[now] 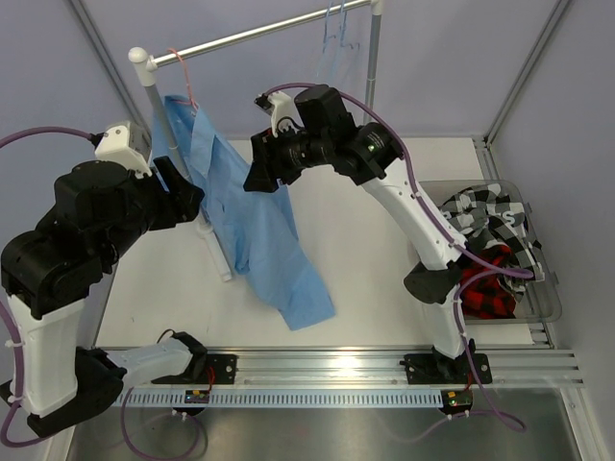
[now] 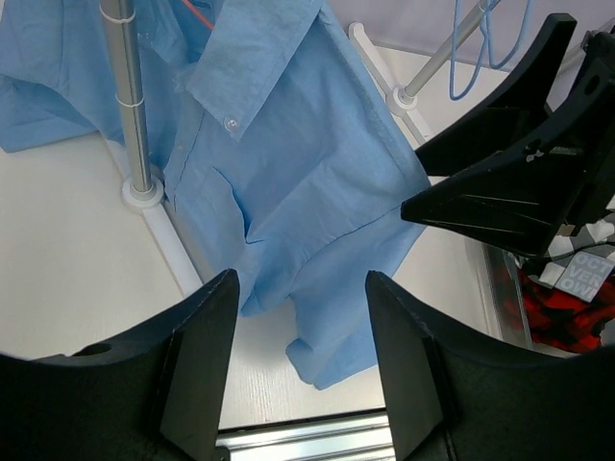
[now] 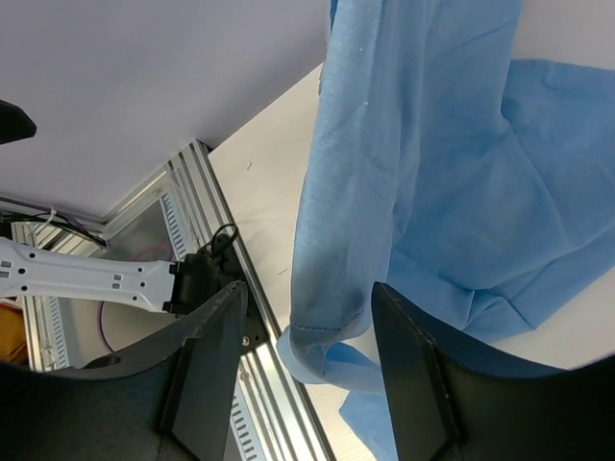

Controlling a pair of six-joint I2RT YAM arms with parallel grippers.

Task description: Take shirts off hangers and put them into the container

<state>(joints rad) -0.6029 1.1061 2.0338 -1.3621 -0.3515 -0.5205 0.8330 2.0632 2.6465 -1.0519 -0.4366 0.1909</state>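
Note:
A light blue shirt (image 1: pixel 264 221) hangs from a pink hanger (image 1: pixel 183 75) at the left end of the rail, its tail trailing onto the table. My left gripper (image 1: pixel 192 195) is open, just left of the shirt, nothing between its fingers (image 2: pixel 300 288). My right gripper (image 1: pixel 259 171) is open at the shirt's right edge; the sleeve (image 3: pixel 346 279) hangs in front of its jaws, not pinched. Two empty blue hangers (image 1: pixel 336 38) hang further right on the rail. The container (image 1: pixel 548 305) at the right holds the check shirt (image 1: pixel 495 216) and the red plaid shirt (image 1: pixel 490 288).
The silver rail (image 1: pixel 259 34) stands on white-footed posts (image 2: pixel 130 106), and one foot bar (image 1: pixel 216 245) lies under the shirt. An aluminium track (image 1: pixel 336 365) runs along the table's near edge. Frame struts rise at the back corners.

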